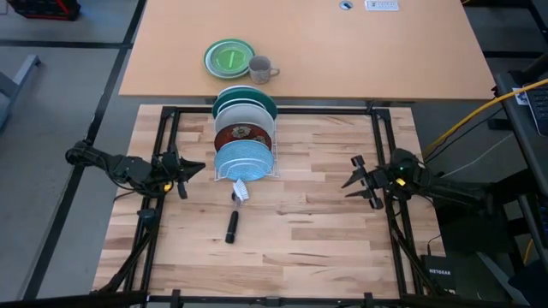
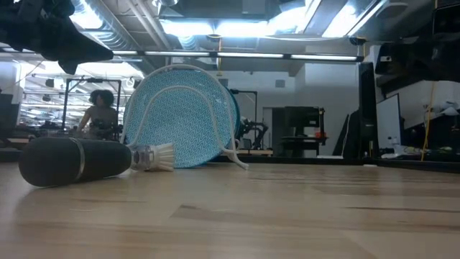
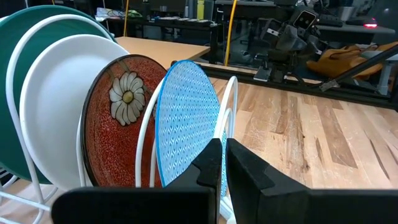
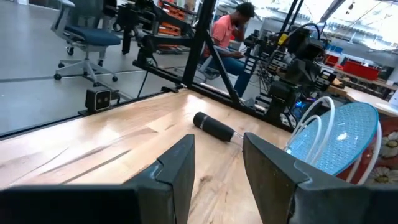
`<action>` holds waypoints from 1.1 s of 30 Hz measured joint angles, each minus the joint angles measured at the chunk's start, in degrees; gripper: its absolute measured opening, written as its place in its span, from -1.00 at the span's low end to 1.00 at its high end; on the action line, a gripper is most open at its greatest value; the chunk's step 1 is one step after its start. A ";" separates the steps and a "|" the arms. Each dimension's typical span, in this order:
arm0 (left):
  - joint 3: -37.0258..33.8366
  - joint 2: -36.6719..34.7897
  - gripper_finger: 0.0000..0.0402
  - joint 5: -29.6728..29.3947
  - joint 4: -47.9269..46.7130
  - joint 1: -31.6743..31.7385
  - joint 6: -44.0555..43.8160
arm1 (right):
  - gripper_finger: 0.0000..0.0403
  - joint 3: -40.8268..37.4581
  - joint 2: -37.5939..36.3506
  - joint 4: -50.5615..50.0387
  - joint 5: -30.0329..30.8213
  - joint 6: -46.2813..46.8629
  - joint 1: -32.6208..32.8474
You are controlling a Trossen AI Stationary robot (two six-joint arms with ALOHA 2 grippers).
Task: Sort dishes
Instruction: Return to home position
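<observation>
Four plates stand on edge in a white wire rack (image 1: 275,145) on the wooden table. From far to near they are teal (image 1: 266,102), white (image 1: 245,116), dark red patterned (image 1: 244,135) and light blue speckled (image 1: 242,159). The left wrist view shows them in a row: teal (image 3: 12,93), white (image 3: 56,112), red (image 3: 118,124), blue (image 3: 186,118). My left gripper (image 1: 199,168) is shut and empty, left of the rack, pointing at the blue plate. My right gripper (image 1: 349,180) is open and empty, to the rack's right.
A dish brush (image 1: 231,224) with a black handle lies on the table just in front of the rack, its white bristles toward the blue plate. A small green plate (image 1: 229,58) and a grey mug (image 1: 260,68) sit on the far table. A person sits in the room beyond.
</observation>
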 joint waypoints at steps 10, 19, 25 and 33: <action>0.00 0.01 -0.94 0.02 0.00 0.00 0.00 | -0.30 0.00 0.07 -1.35 3.99 -0.98 2.33; 0.00 0.01 -0.94 0.02 0.00 0.01 0.01 | -0.30 0.00 0.07 -1.40 3.99 -0.94 2.31; 0.00 0.01 -0.94 0.02 0.00 0.02 0.01 | -0.30 0.00 0.07 -1.47 4.01 -0.89 2.31; 0.00 0.00 -0.94 0.01 0.00 0.01 -0.01 | -0.30 0.00 0.07 -1.62 4.02 -0.87 2.31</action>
